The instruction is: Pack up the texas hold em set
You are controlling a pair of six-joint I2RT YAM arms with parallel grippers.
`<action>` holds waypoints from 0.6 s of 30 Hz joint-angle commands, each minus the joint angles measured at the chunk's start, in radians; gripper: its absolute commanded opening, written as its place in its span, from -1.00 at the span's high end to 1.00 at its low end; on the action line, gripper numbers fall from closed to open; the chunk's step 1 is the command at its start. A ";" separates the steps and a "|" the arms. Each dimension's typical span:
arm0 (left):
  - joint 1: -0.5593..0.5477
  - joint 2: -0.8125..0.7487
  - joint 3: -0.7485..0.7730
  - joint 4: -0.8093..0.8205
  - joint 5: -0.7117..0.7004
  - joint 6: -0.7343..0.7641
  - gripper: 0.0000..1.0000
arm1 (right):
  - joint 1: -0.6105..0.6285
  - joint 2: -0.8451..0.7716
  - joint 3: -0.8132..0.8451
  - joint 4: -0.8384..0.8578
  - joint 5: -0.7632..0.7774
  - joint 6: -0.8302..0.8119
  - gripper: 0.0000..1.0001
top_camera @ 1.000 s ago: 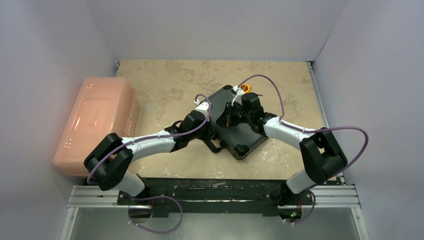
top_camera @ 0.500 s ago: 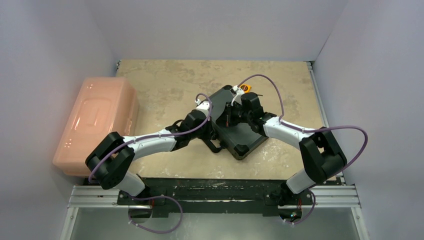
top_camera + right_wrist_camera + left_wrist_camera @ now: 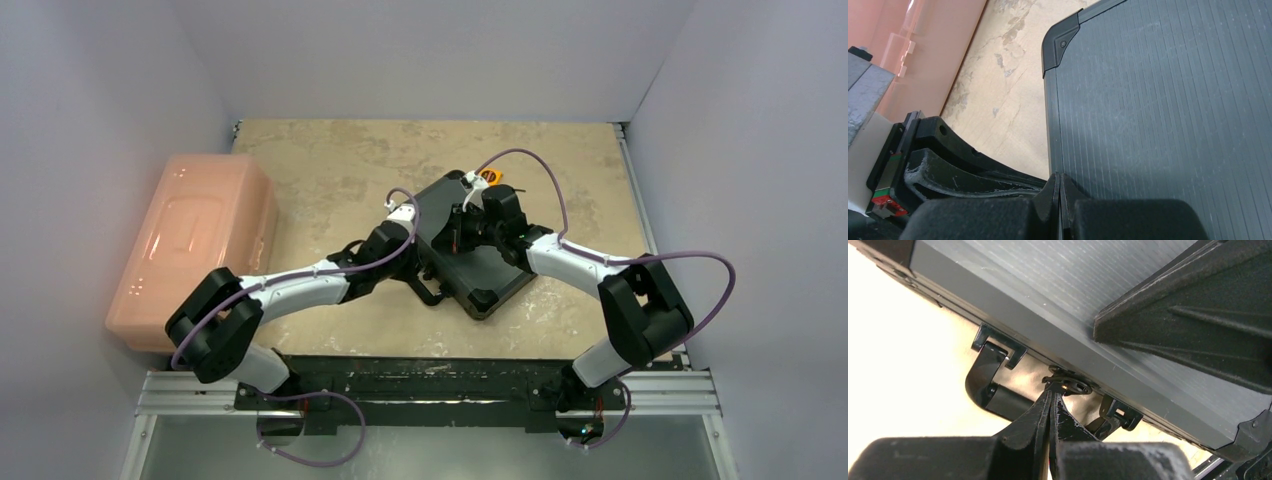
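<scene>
Black hard case (image 3: pixel 488 275) closed mid-table from above. At left wrist: left gripper (image 3: pixel 1052 399) pinched shut, empty, tip at the latch (image 3: pixel 1068 385), probably to fasten it. At right wrist: right gripper (image 3: pixel 1060 179) closed, empty, seemingly pressing the case down.

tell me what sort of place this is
Probably a robot lab work cell: plain grey walls box in a stone-patterned table, and the left arm and right arm are bolted to a metal rail at its near edge.
</scene>
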 commanded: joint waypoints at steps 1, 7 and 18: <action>0.003 -0.065 -0.029 -0.016 -0.028 -0.007 1.00 | 0.025 0.112 -0.083 -0.328 0.064 -0.049 1.00; 0.003 -0.087 -0.069 -0.033 -0.033 -0.013 1.00 | 0.026 0.112 -0.083 -0.329 0.068 -0.048 1.00; 0.003 -0.013 -0.079 0.027 0.008 -0.025 1.00 | 0.025 0.106 -0.085 -0.333 0.072 -0.048 1.00</action>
